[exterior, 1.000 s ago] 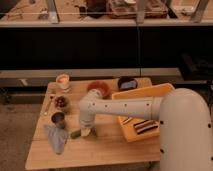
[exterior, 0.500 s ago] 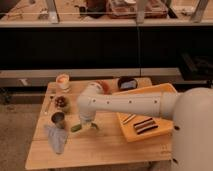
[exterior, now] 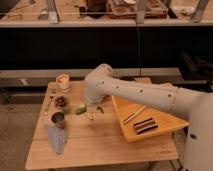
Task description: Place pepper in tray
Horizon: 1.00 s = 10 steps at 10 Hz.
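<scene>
My white arm reaches in from the right and bends down over the wooden table (exterior: 100,147). The gripper (exterior: 90,106) is high over the table's middle, just left of the tray, and is mostly hidden behind the arm's wrist. A slim dark-green pepper (exterior: 100,109) shows in the gripper, held above the table. The large yellow-orange tray (exterior: 165,127) lies to the right, tilted, holding a dark bar (exterior: 144,125) and a pale stick (exterior: 134,115).
A light-green object (exterior: 80,108) is held in the gripper, and a pale yellow vegetable (exterior: 89,116) lies on the table. To the left stand a small cup (exterior: 62,80), a bowl of dark bits (exterior: 61,101) and a metal cup (exterior: 58,118). A grey cloth (exterior: 56,138) lies at the front left.
The arm has swung back and up over the table, and the gripper has shifted slightly toward the far side. The light-green object now shows left of it.
</scene>
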{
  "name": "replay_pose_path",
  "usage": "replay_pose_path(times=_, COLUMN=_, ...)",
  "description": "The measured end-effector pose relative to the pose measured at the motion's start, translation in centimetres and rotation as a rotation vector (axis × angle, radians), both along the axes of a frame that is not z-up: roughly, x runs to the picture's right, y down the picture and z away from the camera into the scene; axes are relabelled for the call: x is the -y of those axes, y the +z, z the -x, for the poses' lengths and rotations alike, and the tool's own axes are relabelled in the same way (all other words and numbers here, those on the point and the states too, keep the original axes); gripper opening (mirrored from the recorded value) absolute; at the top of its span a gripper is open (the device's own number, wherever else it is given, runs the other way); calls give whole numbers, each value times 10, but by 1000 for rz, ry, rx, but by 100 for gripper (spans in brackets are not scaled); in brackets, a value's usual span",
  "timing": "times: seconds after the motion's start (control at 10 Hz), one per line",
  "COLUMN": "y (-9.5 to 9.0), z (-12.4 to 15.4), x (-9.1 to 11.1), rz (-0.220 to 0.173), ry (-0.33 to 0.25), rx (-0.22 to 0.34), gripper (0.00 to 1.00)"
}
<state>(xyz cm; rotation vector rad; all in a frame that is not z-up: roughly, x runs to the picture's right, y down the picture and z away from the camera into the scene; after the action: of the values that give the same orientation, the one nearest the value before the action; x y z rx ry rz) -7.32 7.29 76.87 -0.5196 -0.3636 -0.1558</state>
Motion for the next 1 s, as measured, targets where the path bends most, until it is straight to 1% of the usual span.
replay_pose_path(times=0.1, y=4, z=-29, x=20, rz=-17, ry=26, rx=-5, gripper=14)
replay_pose_path(times=0.2, y=4, z=-42, x=28, rz=-26, ry=38, rx=-10, gripper=14)
replay_pose_path(times=0.3, y=2, z=-76, x=47, rz=-58, ry=73, rx=-31, gripper=14)
replay_pose_path(times=0.4, y=-5, z=-101, x=63, rz=-85, ry=99, rx=-52, gripper=14)
replay_pose_path(times=0.5, y=-16, z=-134, x=83, rz=-114, ry=131, rx=-94, gripper=14)
replay_pose_path(times=0.6, y=-24, z=-156, x=95, rz=-128, ry=151, rx=-127, gripper=14)
replay_pose_path(times=0.7, y=-30, z=-178, x=104, rz=-135, ry=177, rx=-164, gripper=14)
replay_pose_path(times=0.8, y=-34, z=-204, x=110, rz=-130, ry=211, rx=-208, gripper=14)
replay_pose_path(times=0.9, y=-34, z=-230, x=111, rz=-115, ry=249, rx=-249, gripper=14)
replay_pose_path(times=1.0, y=-33, z=-250, x=109, rz=-100, ry=279, rx=-282, gripper=14)
